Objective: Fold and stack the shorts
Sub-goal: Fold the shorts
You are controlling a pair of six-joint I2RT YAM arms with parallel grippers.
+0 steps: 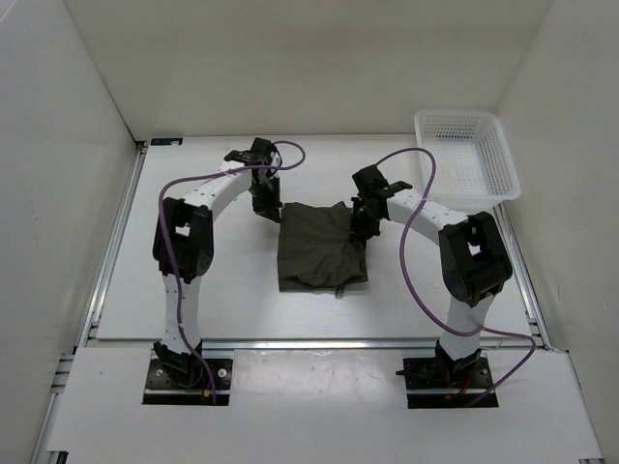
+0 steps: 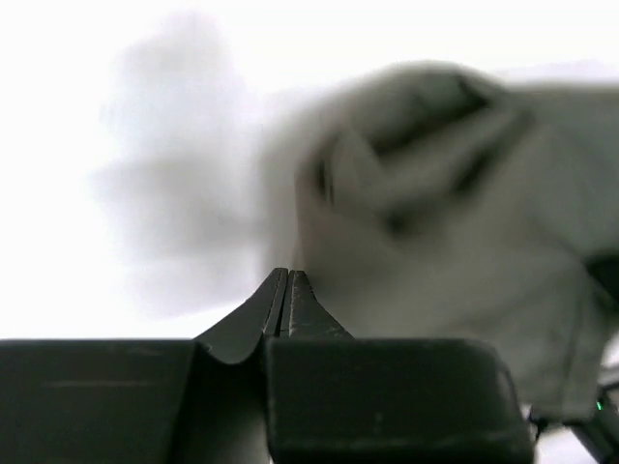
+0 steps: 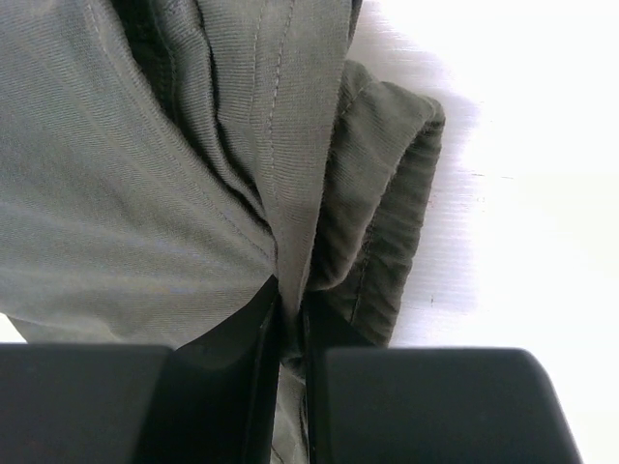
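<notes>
The dark olive-green shorts (image 1: 317, 249) lie folded into a rough square in the middle of the white table. My right gripper (image 1: 362, 226) is at their far right corner, shut on a fold of the fabric (image 3: 290, 222) that runs up between its fingers. My left gripper (image 1: 267, 201) hovers just left of the shorts' far left corner, its jaws pressed together with nothing between them. In the left wrist view the shorts (image 2: 435, 222) show blurred, ahead and to the right of the shut gripper (image 2: 286, 275).
A white plastic mesh basket (image 1: 466, 155) stands at the far right of the table. White walls enclose the table on three sides. A metal rail (image 1: 114, 232) runs along the left edge.
</notes>
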